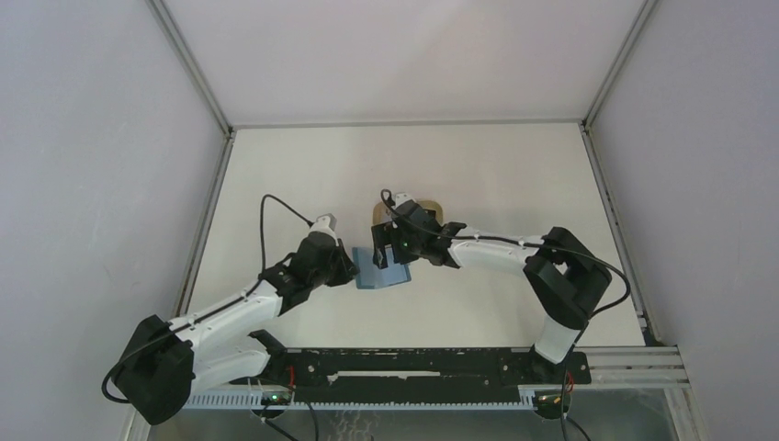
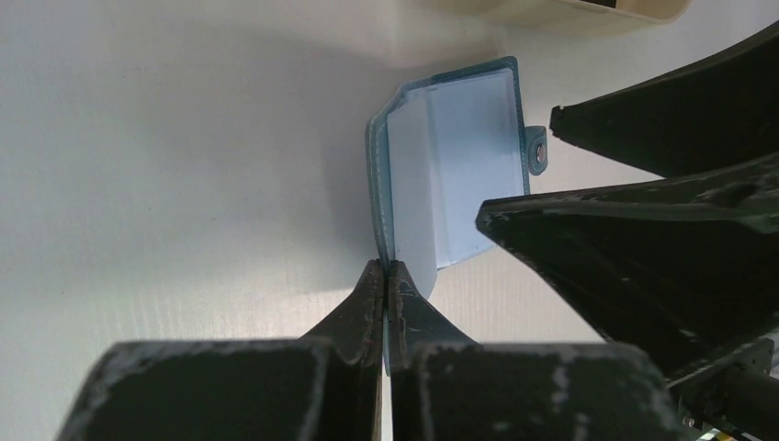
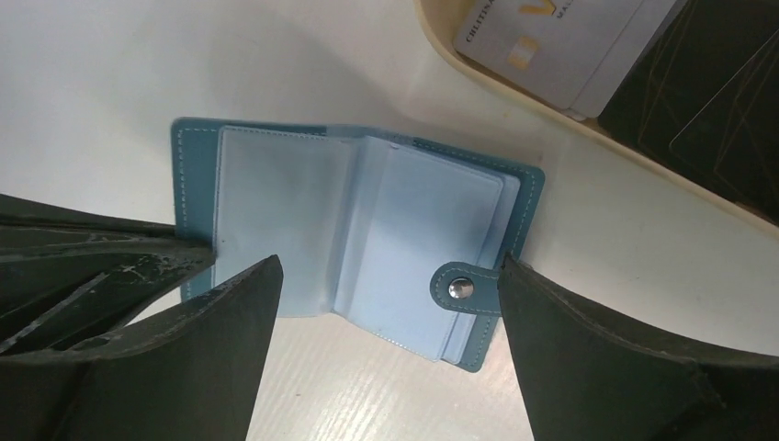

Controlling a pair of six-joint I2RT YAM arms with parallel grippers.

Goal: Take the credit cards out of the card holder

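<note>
From above, the wallet (image 1: 378, 272) is held open above the table (image 1: 496, 175) at the middle of the frame, between the two arms. The left gripper (image 1: 347, 268) meets it from the left. The right gripper (image 1: 388, 250) hangs over its upper right part, just below the tan tray (image 1: 434, 208).

In the left wrist view, the left gripper (image 2: 386, 276) at bottom centre has its fingers pressed together on the edge of the wallet's (image 2: 450, 165) teal cover. This pinch seems meant to anchor the wallet and prop that flap up so the pockets are open to the other arm. The right gripper's dark fingers (image 2: 643, 248) fill the right side of the frame. A corner of the tray (image 2: 551, 11) shows at the top.

In the right wrist view, the right gripper (image 3: 386, 358) has its fingers wide apart and holds nothing. They straddle the lower edge of the wallet (image 3: 367, 230), and one tip is just beside the snap tab (image 3: 459, 289). The left gripper (image 3: 92, 248) is clamped on the cover at the left edge. The cards (image 3: 560, 46), a pale one and at least one black, lie in the tray (image 3: 496, 92) at upper right, apart from the wallet. The pale blue pockets look bare, though I cannot tell whether a card is tucked inside.
</note>
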